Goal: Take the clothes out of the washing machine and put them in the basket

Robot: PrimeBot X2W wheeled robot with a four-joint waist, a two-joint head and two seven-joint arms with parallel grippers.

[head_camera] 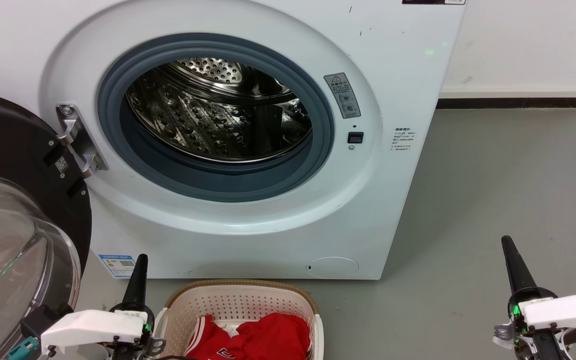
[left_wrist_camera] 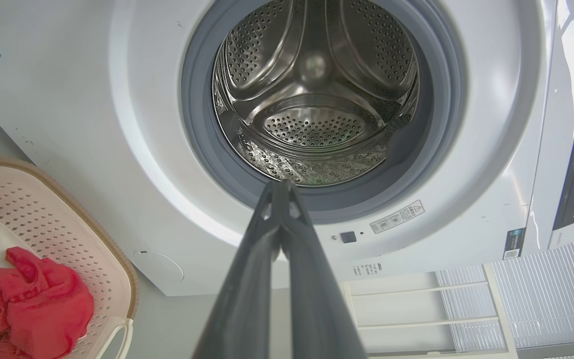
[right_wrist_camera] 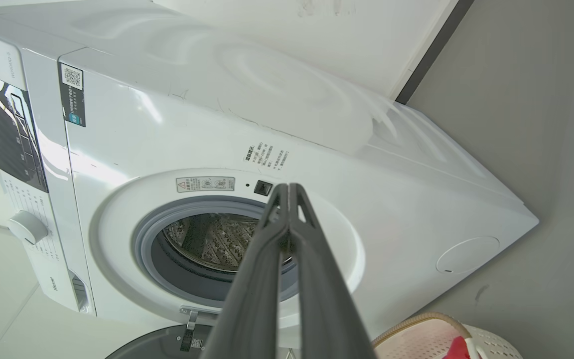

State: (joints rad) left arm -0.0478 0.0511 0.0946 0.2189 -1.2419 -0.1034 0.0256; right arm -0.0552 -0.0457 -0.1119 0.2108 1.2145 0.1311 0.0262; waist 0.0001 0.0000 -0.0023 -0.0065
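The white washing machine [head_camera: 248, 220] stands ahead with its black-rimmed glass door [head_camera: 13, 235] swung open to the left; its steel drum [head_camera: 218, 110] holds nothing I can see, as the left wrist view of the drum [left_wrist_camera: 317, 94] confirms. Red clothes [head_camera: 255, 337] lie in the cream basket [head_camera: 238, 300] on the floor before the machine. They also show in the left wrist view as clothes [left_wrist_camera: 28, 304] in the basket [left_wrist_camera: 58, 219]. My left gripper [head_camera: 140, 260] is shut beside the basket's left rim, holding nothing. Out at the right over the floor, my right gripper [head_camera: 507, 242] is shut and holds nothing.
Grey floor [head_camera: 508, 180] stretches to the right of the machine, up to a white wall with a dark baseboard [head_camera: 513, 102]. The open door takes up the left side. A white slatted unit [left_wrist_camera: 466, 309] appears beyond the machine in the left wrist view.
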